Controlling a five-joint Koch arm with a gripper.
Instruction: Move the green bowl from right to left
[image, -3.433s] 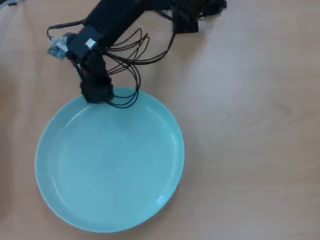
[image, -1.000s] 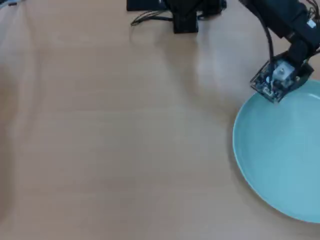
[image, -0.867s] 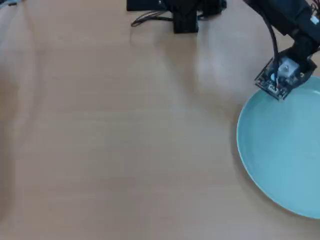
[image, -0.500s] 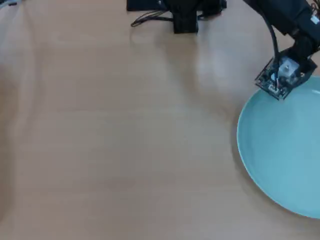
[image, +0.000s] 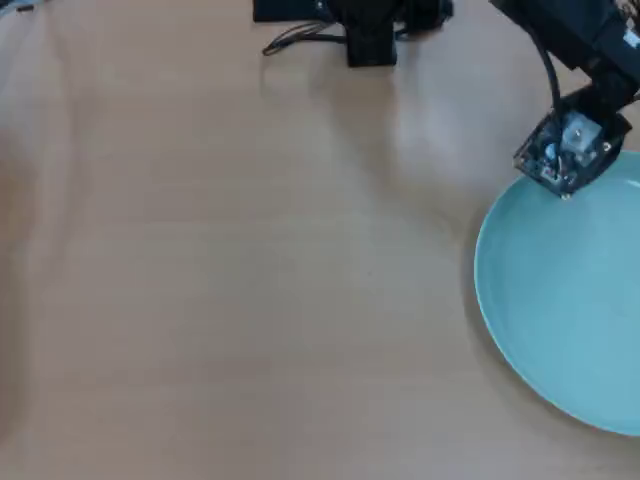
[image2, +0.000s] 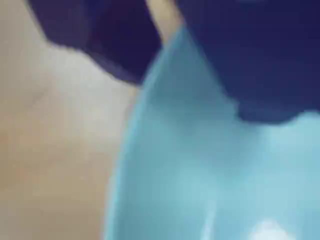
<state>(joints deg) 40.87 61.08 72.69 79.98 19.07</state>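
Note:
The green bowl (image: 565, 310) lies flat at the right edge of the overhead view, cut off by the frame. My black gripper (image: 568, 192) hangs over its upper-left rim, with the fingertips hidden under the wrist camera board. In the blurred wrist view the gripper (image2: 172, 60) has one dark jaw outside the rim and one inside the green bowl (image2: 200, 175). The jaws stand close together, with the thin rim running up between them.
The arm's base (image: 370, 30) and its cables sit at the top middle of the wooden table (image: 230, 280). The arm reaches from there to the upper right.
3.4 s ago the bowl lay at the left with the gripper on its rim. One second ago it lay at the right, then slid slightly rightward. The wrist has since edged up and right.

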